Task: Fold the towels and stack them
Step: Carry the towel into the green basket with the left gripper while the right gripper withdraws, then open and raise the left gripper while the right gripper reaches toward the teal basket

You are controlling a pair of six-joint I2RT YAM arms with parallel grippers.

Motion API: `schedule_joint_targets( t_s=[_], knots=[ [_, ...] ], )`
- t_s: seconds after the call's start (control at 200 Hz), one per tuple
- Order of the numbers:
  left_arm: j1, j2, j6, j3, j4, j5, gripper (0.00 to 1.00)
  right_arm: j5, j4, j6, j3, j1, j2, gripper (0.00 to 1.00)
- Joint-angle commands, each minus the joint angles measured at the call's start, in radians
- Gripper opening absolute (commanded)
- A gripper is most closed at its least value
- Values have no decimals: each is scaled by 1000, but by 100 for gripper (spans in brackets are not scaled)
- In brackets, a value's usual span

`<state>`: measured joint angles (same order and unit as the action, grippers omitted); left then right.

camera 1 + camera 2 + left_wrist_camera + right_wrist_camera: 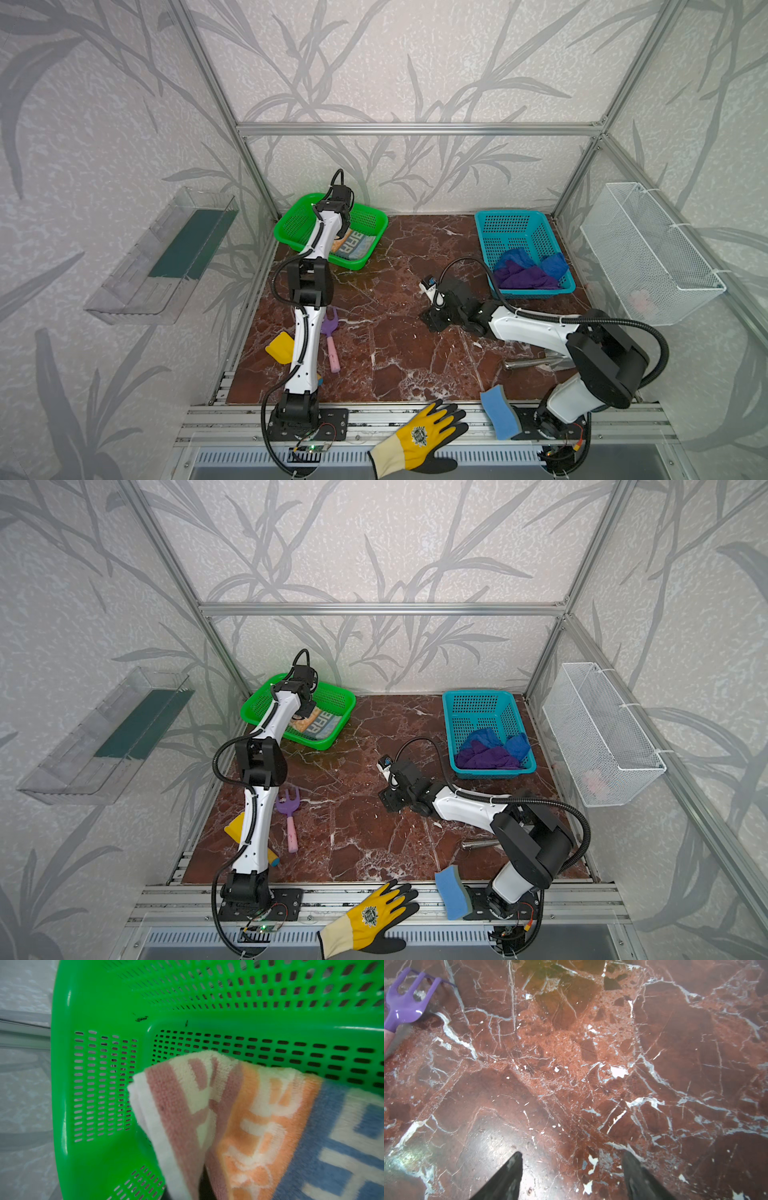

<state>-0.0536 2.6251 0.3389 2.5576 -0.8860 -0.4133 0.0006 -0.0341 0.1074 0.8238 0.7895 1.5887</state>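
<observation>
Lettered towel (353, 247) is lying in the green basket (365, 216) at far left, its long side running roughly left-right. Left gripper (302, 716) is sitting on its left corner, fingers clamped narrow, apparently pinching that corner up. Purple towel (525, 276) and blue towel (555, 264) are lying bunched in the teal basket (515, 212) at far right. Right gripper (571, 1154) is hovering over bare table (395, 291), fingers wide, holding nothing, with those towels far-right of it.

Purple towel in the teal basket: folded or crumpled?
Crumpled. In both top views the purple towel lies in a wrinkled heap against the royal blue towel in the teal basket, no straight folded edges.
</observation>
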Motion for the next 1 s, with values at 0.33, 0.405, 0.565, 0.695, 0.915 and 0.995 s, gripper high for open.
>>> schedule_joint_targets(
  t_s=[0.33,0.405,0.565,0.695,0.915,0.995],
  knots=[
    [38,-10,34,-40,161,-68,45,50,14,-10,41,51,-16,75],
    [39,-5,35,-45,167,-86,60,59,17,-12,41,59,-22,75],
    [39,-17,51,-42,175,-141,99,73,14,-13,30,73,-39,75],
    [38,-75,35,-43,165,-143,99,79,-3,-13,14,79,-57,76],
    [35,-245,-93,-76,68,21,99,132,7,-13,25,79,-82,76],
    [35,-309,-155,-102,6,90,99,143,28,-27,48,79,-80,76]
  ],
)
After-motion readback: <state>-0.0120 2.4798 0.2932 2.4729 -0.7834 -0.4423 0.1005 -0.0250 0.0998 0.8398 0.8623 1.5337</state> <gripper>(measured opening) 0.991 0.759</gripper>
